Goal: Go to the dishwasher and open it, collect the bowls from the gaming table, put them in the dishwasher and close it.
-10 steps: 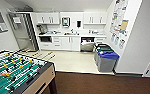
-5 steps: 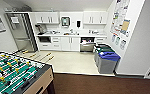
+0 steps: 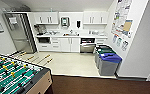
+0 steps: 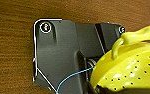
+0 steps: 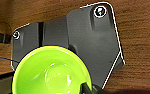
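The dishwasher is the stainless-steel front under the far counter, with a dark gap above it. A yellow perforated bowl with a looped handle hangs over the brown floor, and my left gripper is shut on its edge. My right gripper is shut on the rim of a lime-green bowl, also above the brown floor. The gaming table is in view at the lower left.
A green-field foosball table stands close at the lower left. A blue-lidded bin and a green-lidded bin line the right wall. White cabinets run along the back, a steel fridge stands at the left. Pale floor lies ahead.
The whole head view has shifted slightly, with the kitchen a little nearer, so the camera has moved forward. Nothing in the room has moved.
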Robot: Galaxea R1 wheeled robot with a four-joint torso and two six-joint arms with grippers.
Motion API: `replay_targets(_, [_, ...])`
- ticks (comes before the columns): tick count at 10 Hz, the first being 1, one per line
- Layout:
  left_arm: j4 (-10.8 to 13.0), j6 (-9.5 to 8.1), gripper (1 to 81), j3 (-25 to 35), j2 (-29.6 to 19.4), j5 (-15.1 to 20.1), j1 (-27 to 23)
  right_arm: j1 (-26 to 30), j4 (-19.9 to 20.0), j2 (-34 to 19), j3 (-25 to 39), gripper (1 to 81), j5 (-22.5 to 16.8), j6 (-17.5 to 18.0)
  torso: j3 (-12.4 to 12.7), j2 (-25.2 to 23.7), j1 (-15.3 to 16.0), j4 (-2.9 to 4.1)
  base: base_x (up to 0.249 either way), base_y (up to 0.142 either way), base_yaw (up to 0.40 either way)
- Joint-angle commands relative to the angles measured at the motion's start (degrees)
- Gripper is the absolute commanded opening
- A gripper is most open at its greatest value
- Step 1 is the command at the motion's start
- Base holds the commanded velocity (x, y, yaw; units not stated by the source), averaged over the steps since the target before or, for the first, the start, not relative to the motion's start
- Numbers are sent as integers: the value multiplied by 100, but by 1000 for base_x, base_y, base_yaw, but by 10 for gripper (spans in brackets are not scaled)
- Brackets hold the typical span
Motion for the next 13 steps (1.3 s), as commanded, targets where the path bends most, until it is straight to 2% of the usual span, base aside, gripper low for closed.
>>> replay_targets(1, [77,12,10,31,-112,202,-192,247,-53,-52,4,10,-230,-7,0,0,0,0,161,0,0])
replay_targets(4, [77,12,10,23,-86,202,-191,255,-45,-52,-14,10,-230,-7,0,-2,-1,0,161,0,0])
replay_targets(11, [77,12,10,32,-95,193,-192,247,-45,-43,-31,10,-230,-7,0,-2,-1,0,161,-63,0])
replay_targets(13, [77,12,10,49,-112,193,-192,238,-45,-52,-31,10,-221,-7,-2,0,-1,0,161,0,0])
